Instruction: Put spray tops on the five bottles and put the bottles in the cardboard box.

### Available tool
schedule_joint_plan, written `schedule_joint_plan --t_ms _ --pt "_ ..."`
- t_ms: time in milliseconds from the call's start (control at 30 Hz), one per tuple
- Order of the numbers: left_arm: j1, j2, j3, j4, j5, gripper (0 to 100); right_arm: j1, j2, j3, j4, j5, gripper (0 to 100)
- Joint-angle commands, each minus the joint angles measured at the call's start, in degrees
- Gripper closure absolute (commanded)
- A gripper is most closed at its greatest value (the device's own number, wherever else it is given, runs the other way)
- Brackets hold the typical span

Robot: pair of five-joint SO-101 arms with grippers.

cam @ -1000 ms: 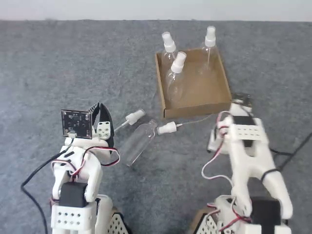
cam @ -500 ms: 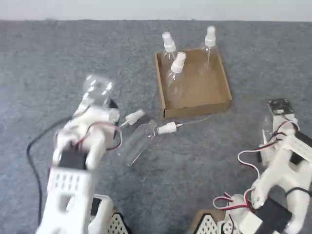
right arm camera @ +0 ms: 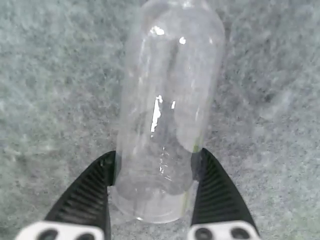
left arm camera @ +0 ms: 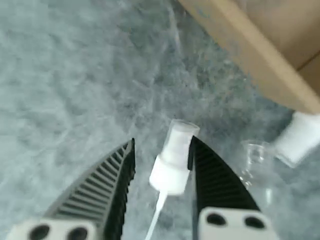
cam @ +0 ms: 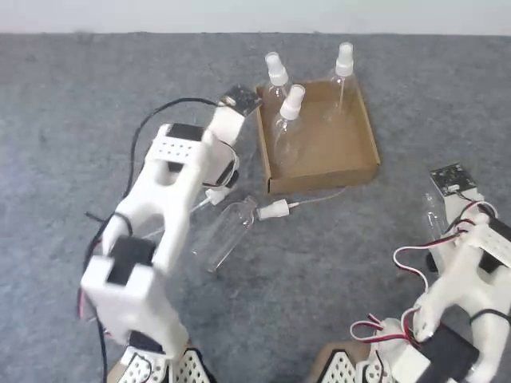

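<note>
Left pincer (left arm camera: 161, 142): released. Its fingers (left arm camera: 112, 175) are spread to either side of a spray top (left arm camera: 172, 162) lying on the table (cam: 80, 96). One finger is close against the top and the other stands apart from it. The top's thin tube runs back between the fingers. Site: just off the front left corner of the box (cam: 319, 182), as the high view shows it.

Left arm (cam: 164, 199): stretched across the table toward that same corner.

Second top (cam: 274, 210): white, lying on the table just before the box's front wall. Its tube trails along that wall.

Lying bottle (cam: 226, 233): clear, on its side before the box's front left corner, neck toward the box and just beside the second top.

Right pincer (right arm camera: 155, 157): clenched on a clear bottle, one finger on each side near its base.

Held bottle (cam: 432, 214): off the box's front right corner, well apart from the box. Whether it rests on the table or hangs above it cannot be told.

Box: brown cardboard, shallow, open at the top, and holding three clear bottles with white tops.
- Back-left bottle (cam: 277, 76): at the box's back left corner.
- Middle bottle (cam: 287, 128): in the box's left half, tilted.
- Back-right bottle (cam: 343, 68): at the box's back wall, toward the right corner.

Table: covered in grey carpet.
</note>
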Motion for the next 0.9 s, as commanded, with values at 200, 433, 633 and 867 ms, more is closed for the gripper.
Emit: schedule_joint_plan --t_ms 200,433,633,867 --pt "-0.26 6.51 -5.58 -0.44 -0.97 86 0.4 -1.8 -2.29 -0.92 0.79 98.9" --pt "-0.88 7.38 -5.58 -1.41 -0.44 99 0.75 -1.8 -2.29 -0.92 0.79 98.9" --pt "-4.84 -8.26 -5.14 3.78 5.8 99 0.75 -2.42 -2.46 -0.92 4.4 98.8" --pt "-8.79 -33.58 2.24 10.2 13.63 99 0.31 -1.89 -4.92 -0.92 8.35 98.2"
